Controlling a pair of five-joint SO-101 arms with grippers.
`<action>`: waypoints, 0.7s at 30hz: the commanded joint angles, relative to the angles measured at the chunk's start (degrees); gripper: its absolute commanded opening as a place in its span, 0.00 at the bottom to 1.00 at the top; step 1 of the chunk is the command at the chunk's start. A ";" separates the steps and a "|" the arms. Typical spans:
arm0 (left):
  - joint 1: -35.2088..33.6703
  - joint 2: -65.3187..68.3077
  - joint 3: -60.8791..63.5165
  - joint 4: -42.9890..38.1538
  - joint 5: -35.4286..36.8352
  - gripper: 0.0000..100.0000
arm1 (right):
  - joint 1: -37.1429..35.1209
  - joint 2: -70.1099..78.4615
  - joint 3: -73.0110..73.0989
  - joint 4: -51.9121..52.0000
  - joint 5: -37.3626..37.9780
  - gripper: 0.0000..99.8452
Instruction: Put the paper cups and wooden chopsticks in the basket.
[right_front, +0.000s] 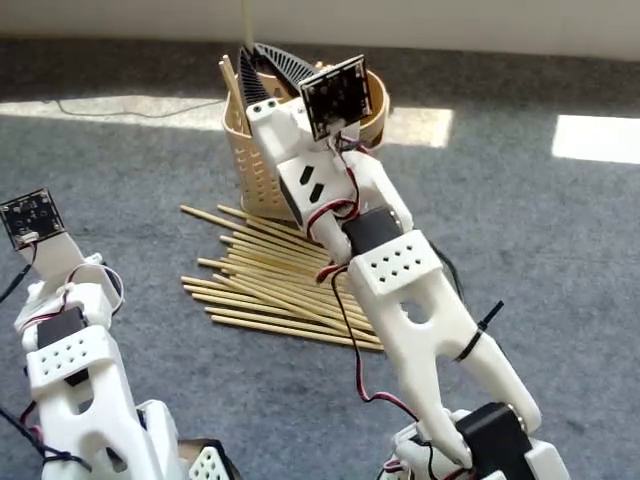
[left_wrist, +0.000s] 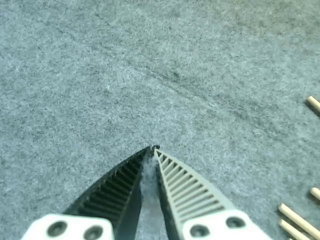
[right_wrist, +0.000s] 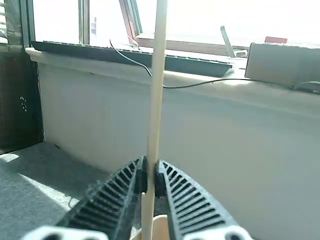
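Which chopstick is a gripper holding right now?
The upright chopstick clamped in the right gripper above the basket; the others, in the pile, lie flat on the carpet.

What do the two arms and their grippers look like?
The left arm and right arm are white plastic shells with black motors and perforated plates. Red and black wires run along the right one. The ribbed, wedge-shaped left gripper is half black, half grey; the right gripper is dark.
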 joint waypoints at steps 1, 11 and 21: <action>0.92 -1.19 -0.13 -1.14 -0.35 0.01 | 0.75 -0.13 -2.68 -2.24 -0.18 0.01; 0.92 -1.19 -0.13 -1.14 -0.35 0.01 | 0.75 0.31 0.84 -1.80 -0.18 0.01; 0.92 -1.19 -0.13 -1.14 -0.35 0.01 | 0.48 -0.22 8.84 -1.71 -0.18 0.12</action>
